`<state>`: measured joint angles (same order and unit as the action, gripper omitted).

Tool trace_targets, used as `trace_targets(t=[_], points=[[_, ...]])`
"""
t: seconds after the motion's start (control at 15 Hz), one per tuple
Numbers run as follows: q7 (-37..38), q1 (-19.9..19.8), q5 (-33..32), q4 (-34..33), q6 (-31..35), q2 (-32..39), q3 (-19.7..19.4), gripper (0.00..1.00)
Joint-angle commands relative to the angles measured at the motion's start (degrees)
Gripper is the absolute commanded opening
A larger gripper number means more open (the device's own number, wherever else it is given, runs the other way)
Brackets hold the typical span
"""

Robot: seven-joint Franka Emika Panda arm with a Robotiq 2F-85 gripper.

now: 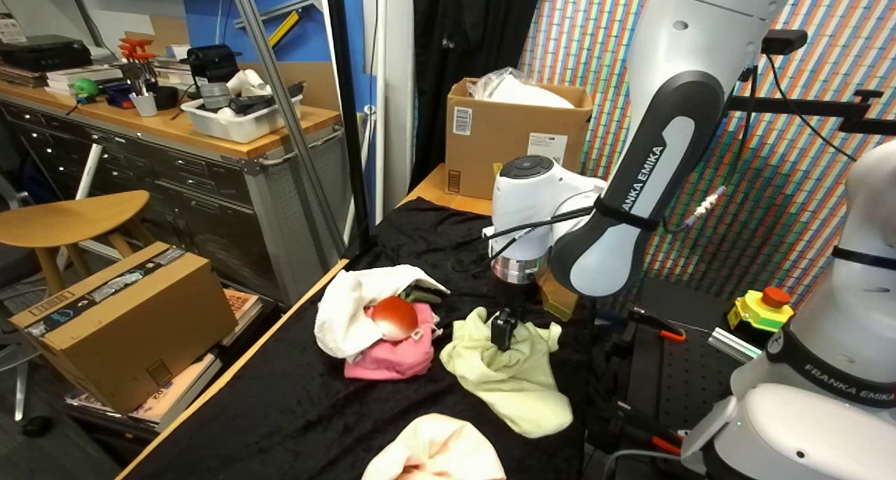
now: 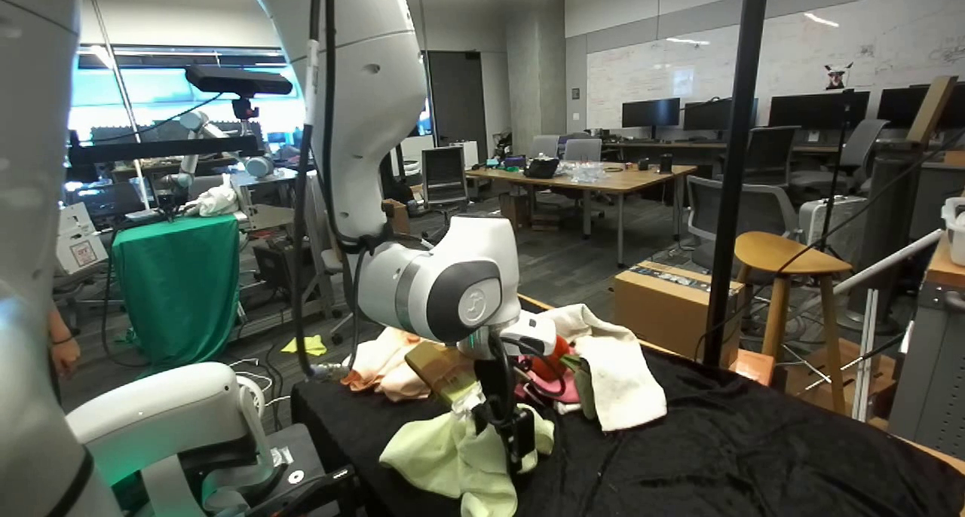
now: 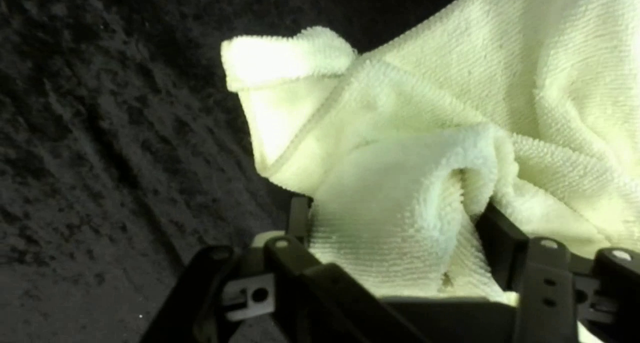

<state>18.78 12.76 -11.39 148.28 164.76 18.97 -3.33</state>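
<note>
I stand in a rather full workroom, beside a table point(image 1: 432, 187) which is mostly covered with a black cloth point(image 1: 280, 417). This cover looks soft like velvet, and in the wrist view it shows long folds and small pale specks. On it lies a crumpled pale green towel point(image 1: 514, 396), at the side which is nearer to the robot's base point(image 1: 791, 431). Over the table bends the white arm point(image 1: 700, 39) of the robot, and the gripper point(image 3: 400, 245) points down into this towel. Its two fingers point(image 3: 299, 218) are spread widely, and a raised fold of the towel fills the space between them.

Near the towel, but apart from it, a pink cloth point(image 1: 392, 364) carries a shiny red ball point(image 1: 395, 318), and a white cloth point(image 1: 339, 326) curls beside them. A peach cloth point(image 1: 441, 455) lies heaped on the same black cover. At the end of the table, on the bare wood, stands an open cardboard box point(image 1: 514, 144) with clear plastic point(image 1: 493, 81) inside.

In an exterior view I see a workbench point(image 1: 318, 120) with dark drawers point(image 1: 203, 203), and on its wooden top a white bin point(image 1: 234, 126) that is well filled. A wooden stool point(image 1: 77, 217) stands near the bench. Farther away, in an exterior view, there are a whiteboard point(image 2: 641, 68), a row of monitors point(image 2: 652, 114), and a wooden desk point(image 2: 637, 179) with grey chairs point(image 2: 769, 212) near it. Under them is a grey floor point(image 2: 558, 268), and on this floor a yellow rag point(image 2: 305, 345) lies near a hanging green sheet point(image 2: 177, 291).
</note>
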Motion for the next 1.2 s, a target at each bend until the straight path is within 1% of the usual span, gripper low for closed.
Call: trace_targets(t=[0.0, 0.13, 0.33, 0.4, 0.47, 0.6, 0.67, 0.8, 0.87, 1.0, 1.07, 1.13], points=[[-0.80, 0.51, 0.83, 1.18, 3.84, 0.00, -0.65, 0.51], [-1.48, 0.20, 1.59, 1.31, 3.94, -0.05, -0.08, 0.35], [-4.65, -2.54, 5.55, 1.68, 3.30, -1.18, 3.57, 0.13], [-6.83, -4.11, 7.49, 1.83, 3.49, -1.99, 5.56, 0.06], [-9.04, -5.52, 9.21, 2.03, 3.71, -2.84, 7.37, 0.02], [-13.84, -8.56, 12.88, 2.02, 3.18, -5.26, 11.35, 0.00], [-16.30, -9.93, 14.40, 1.85, 2.71, -6.60, 13.04, 0.04], [-20.46, -11.90, 17.19, 1.24, 2.05, -9.25, 15.48, 0.05], [-22.35, -12.60, 18.64, 0.94, 1.97, -10.47, 16.24, 0.05], [-26.71, -14.32, 23.66, -0.08, 1.58, -12.83, 18.04, 0.05], [-28.63, -14.50, 25.78, -0.72, 1.26, -14.05, 18.16, 0.05], [-29.45, -14.08, 26.55, -1.37, 0.86, -15.15, 17.37, 0.05]])
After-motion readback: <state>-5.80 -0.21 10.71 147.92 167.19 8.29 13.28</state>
